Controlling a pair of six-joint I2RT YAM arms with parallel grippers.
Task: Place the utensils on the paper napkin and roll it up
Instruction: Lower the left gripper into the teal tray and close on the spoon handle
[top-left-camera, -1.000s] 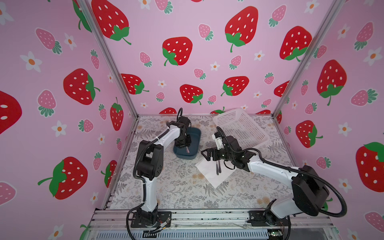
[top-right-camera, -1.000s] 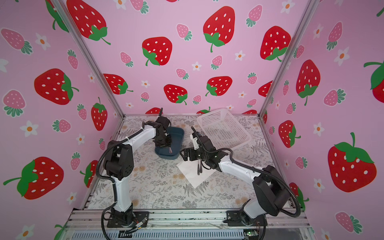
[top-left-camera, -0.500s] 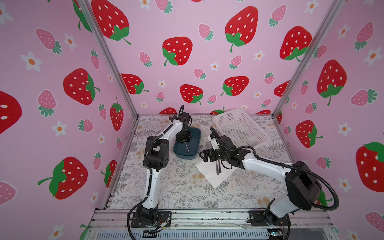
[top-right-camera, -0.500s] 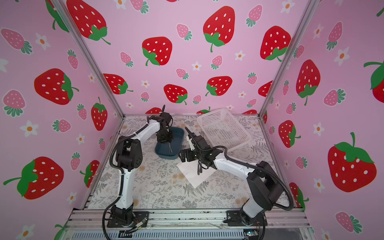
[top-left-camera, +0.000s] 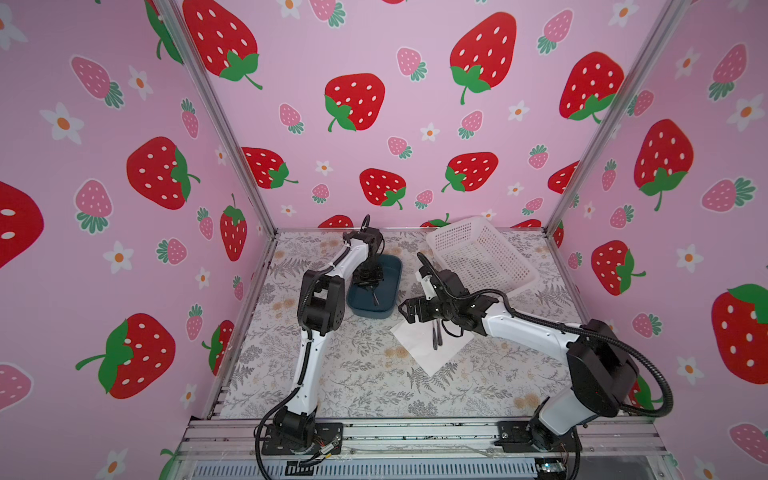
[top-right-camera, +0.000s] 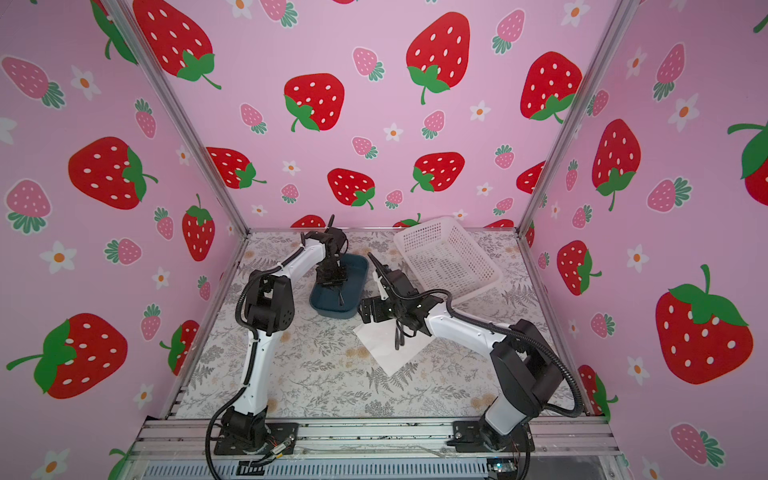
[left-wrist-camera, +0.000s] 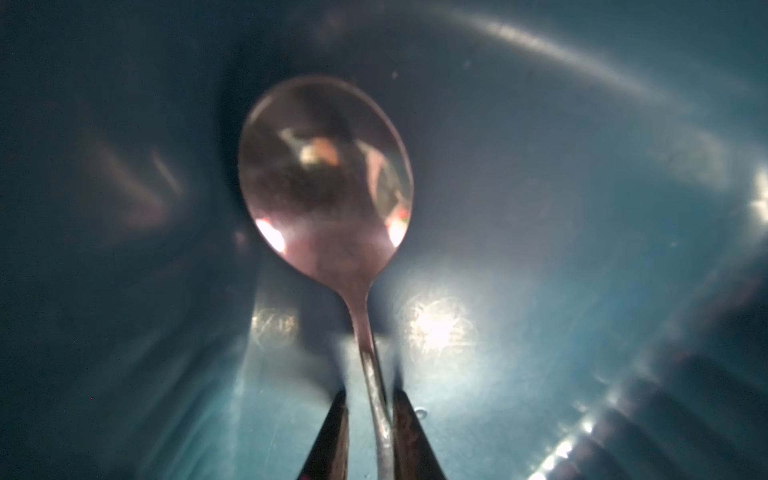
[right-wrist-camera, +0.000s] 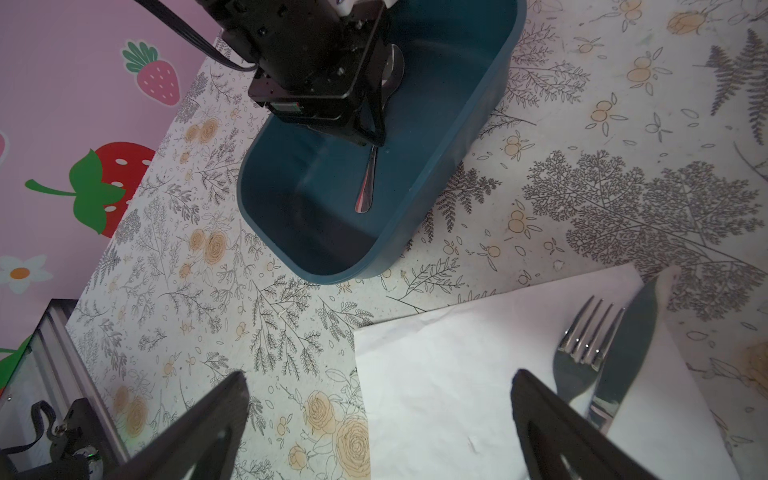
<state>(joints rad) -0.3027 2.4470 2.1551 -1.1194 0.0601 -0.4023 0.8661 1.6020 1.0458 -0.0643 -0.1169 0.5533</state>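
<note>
The spoon lies in the blue tub, its handle pointing toward the tub's near end. My left gripper reaches down into the tub with its jaws narrowly apart around the handle. One finger touches the handle and a gap shows at the other. The fork and knife lie side by side on the white paper napkin. My right gripper hovers wide open over the napkin's left edge, holding nothing.
A white perforated basket stands tilted at the back right, behind the right arm. The tub's wall sits just beyond the napkin's corner. The left arm's wrist leans over the tub from the back.
My left gripper's jaws have narrowed around the spoon handle inside the tub. The right gripper shifted slightly left over the napkin and stayed open.
</note>
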